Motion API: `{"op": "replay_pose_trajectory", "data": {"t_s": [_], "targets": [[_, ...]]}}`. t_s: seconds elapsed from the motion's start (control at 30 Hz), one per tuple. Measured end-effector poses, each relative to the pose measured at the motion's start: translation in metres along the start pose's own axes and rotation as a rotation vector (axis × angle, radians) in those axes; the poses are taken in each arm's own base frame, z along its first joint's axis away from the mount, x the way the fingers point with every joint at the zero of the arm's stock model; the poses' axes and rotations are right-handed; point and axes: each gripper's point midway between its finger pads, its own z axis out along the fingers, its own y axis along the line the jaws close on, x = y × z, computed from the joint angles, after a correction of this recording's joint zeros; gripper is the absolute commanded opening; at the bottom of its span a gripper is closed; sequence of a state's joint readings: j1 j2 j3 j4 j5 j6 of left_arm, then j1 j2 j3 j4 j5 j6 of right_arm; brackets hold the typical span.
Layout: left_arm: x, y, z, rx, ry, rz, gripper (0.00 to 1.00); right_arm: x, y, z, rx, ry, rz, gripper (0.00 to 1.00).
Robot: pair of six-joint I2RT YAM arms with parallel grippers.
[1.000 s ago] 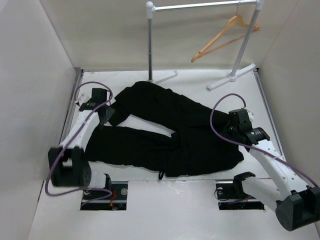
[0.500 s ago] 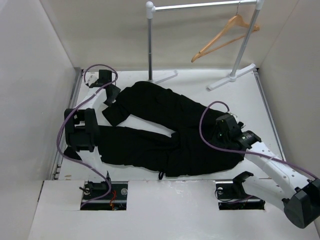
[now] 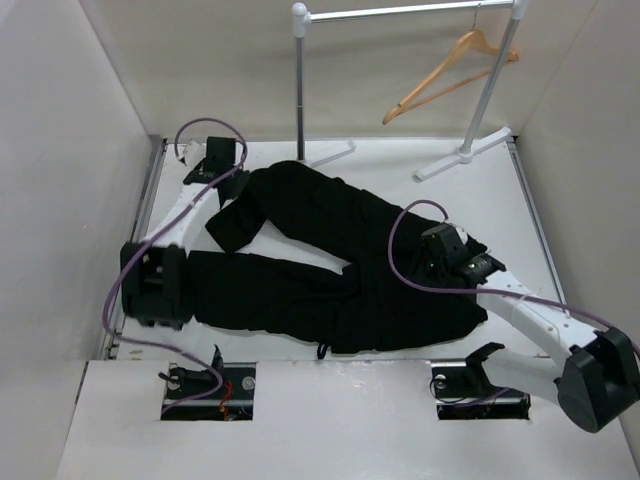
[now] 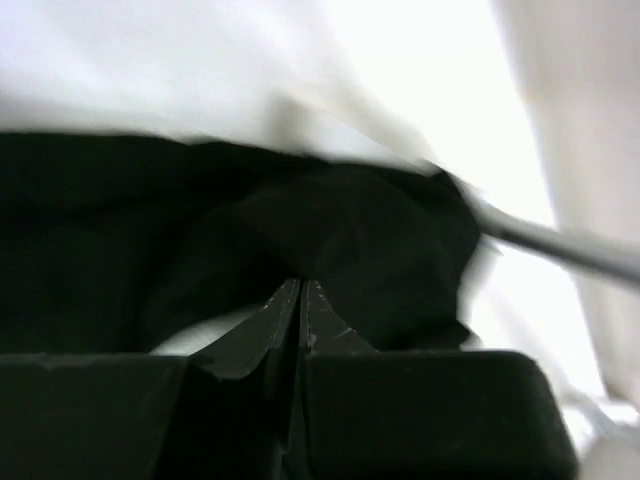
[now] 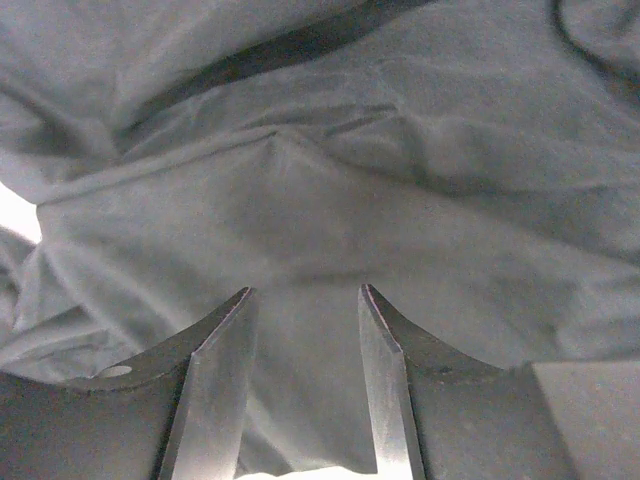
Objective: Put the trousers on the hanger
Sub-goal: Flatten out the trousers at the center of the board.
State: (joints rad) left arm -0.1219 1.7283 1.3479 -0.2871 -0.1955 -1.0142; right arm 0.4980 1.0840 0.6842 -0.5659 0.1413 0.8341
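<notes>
The black trousers [image 3: 330, 260] lie spread flat on the white table, legs to the left and waist to the right. My left gripper [image 3: 230, 186] is at the end of the far leg, and its jaws are pressed together above the black cloth [image 4: 350, 220], holding nothing. My right gripper [image 3: 425, 262] hovers over the waist part, and its fingers [image 5: 380, 330] stand apart just above the wrinkled fabric [image 5: 320, 180], gripping nothing. The tan wooden hanger [image 3: 450, 72] hangs tilted on the rail at the back right, far from both grippers.
A grey metal rail stand [image 3: 400, 13] rises at the back, with its left post [image 3: 299, 90] just behind the trousers and its feet [image 3: 465, 153] on the table. White walls close in left, right and behind. Two arm bases sit at the near edge.
The left gripper moved to the far end of the upper leg and closed there. The right arm reached left over the waist and its jaws opened wider.
</notes>
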Motion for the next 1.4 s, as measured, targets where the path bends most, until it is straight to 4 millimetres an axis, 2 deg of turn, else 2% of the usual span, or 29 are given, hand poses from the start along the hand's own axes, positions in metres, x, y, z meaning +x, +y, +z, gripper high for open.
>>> {"op": "replay_pose_trajectory", "data": {"t_s": [0.07,0.1,0.17,0.23,0.27,0.3,0.37,0.47,0.57,0.63,0.8,0.9,0.97,1.07,1.13,1.2,1.4], "targets": [[0.008,-0.037,-0.054,0.131,-0.046,0.048,0.02,0.002,0.0,0.008,0.013,0.014,-0.003,0.51],[0.019,-0.056,-0.083,0.203,-0.053,0.076,0.03,0.003,0.0,0.012,0.018,0.019,-0.004,0.51],[0.056,-0.088,-0.146,0.352,-0.038,0.143,0.07,0.003,-0.001,0.018,0.03,0.029,-0.004,0.51],[0.101,-0.097,-0.192,0.44,0.007,0.201,0.18,0.001,-0.001,0.022,0.041,0.032,0.002,0.51],[0.123,-0.091,-0.207,0.452,0.039,0.231,0.26,-0.002,-0.002,0.023,0.043,0.03,0.008,0.51],[0.143,-0.081,-0.212,0.438,0.069,0.259,0.32,-0.005,-0.001,0.023,0.045,0.025,0.014,0.51],[0.172,-0.051,-0.202,0.354,0.118,0.316,0.44,-0.012,0.0,0.023,0.044,0.013,0.026,0.51],[0.193,-0.002,-0.164,0.177,0.164,0.379,0.46,-0.02,0.001,0.023,0.04,-0.004,0.039,0.51],[0.187,0.046,-0.137,0.028,0.173,0.391,0.47,-0.024,0.001,0.022,0.037,-0.011,0.039,0.51],[0.17,0.062,-0.134,-0.011,0.152,0.361,0.49,-0.024,0.002,0.022,0.035,-0.013,0.037,0.51],[0.105,0.062,-0.142,0.023,0.051,0.177,0.5,-0.023,0.006,0.023,0.019,-0.007,0.028,0.52],[0.088,0.077,-0.124,-0.02,0.041,0.091,0.47,-0.016,0.01,0.024,0.01,0.012,0.007,0.52],[0.092,0.102,-0.104,-0.097,0.071,0.069,0.47,-0.011,0.013,0.025,0.005,0.027,-0.007,0.52],[0.114,0.14,-0.082,-0.201,0.149,0.068,0.46,-0.006,0.016,0.024,-0.007,0.04,-0.018,0.52],[0.125,0.152,-0.074,-0.224,0.191,0.059,0.45,-0.005,0.017,0.024,-0.01,0.045,-0.02,0.52],[0.132,0.155,-0.069,-0.219,0.223,0.042,0.42,-0.004,0.018,0.024,-0.012,0.049,-0.022,0.52],[0.139,0.139,-0.063,-0.16,0.259,0.008,0.34,0.001,0.022,0.023,-0.025,0.061,-0.035,0.52]]}}
